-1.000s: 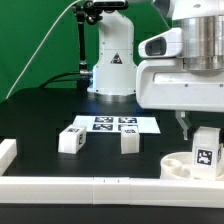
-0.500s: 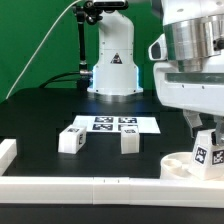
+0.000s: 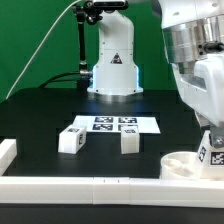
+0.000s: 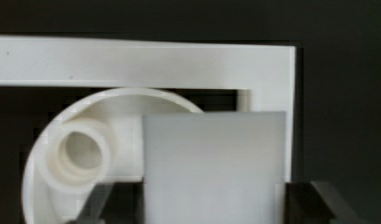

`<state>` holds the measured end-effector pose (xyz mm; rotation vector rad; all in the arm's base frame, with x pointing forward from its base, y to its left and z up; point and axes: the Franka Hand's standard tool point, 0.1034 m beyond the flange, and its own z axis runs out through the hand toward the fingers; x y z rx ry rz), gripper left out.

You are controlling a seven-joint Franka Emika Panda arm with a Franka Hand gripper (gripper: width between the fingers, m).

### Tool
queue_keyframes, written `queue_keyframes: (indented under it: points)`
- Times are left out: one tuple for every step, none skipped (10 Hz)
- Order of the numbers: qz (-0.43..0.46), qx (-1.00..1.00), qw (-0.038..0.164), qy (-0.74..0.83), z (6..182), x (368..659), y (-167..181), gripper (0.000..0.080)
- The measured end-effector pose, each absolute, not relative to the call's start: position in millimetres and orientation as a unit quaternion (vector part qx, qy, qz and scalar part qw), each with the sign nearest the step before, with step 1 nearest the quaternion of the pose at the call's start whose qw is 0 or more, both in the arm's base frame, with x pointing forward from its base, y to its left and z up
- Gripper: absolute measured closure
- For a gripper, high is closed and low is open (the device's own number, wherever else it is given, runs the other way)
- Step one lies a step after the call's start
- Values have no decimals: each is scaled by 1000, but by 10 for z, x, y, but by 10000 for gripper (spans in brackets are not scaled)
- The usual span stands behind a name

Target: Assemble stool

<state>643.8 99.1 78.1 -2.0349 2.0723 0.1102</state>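
My gripper [image 3: 209, 141] is shut on a white blocky stool leg [image 3: 212, 153] with a black-and-white tag. It holds the leg tilted, at the exterior view's right edge, standing in the round white seat [image 3: 183, 162]. In the wrist view the leg [image 4: 213, 165] fills the space between my dark fingers [image 4: 325, 203], with my gripper [image 4: 213, 208] closed round it. The seat [image 4: 80, 150] with a round hole lies beside and partly behind the leg. Two more loose legs stand on the black table, one [image 3: 70, 138] at the left and one [image 3: 128, 140] at the middle.
The marker board [image 3: 112, 124] lies flat behind the two loose legs. A white rail [image 3: 100, 186] runs along the table's front, with a short side piece [image 3: 7, 150] at the left; it shows in the wrist view [image 4: 151, 62] beyond the seat. The arm's base [image 3: 112, 60] stands at the back.
My wrist has turned and swung toward the exterior view's right. The held leg has moved a little right and now tilts in the seat's right side.
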Motion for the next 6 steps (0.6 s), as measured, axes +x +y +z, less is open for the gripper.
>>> queue_keyframes:
  points:
    - [36, -706, 116, 697, 787, 6437, 1000, 303]
    - [33, -744, 111, 658, 835, 6440, 1048, 200]
    - [28, -767, 114, 631, 881, 6451, 1101, 200]
    - [24, -783, 117, 611, 911, 6448, 1141, 160]
    - [22, -801, 117, 587, 894, 6444, 1127, 152]
    - [17, -823, 117, 556, 890, 6443, 1123, 152]
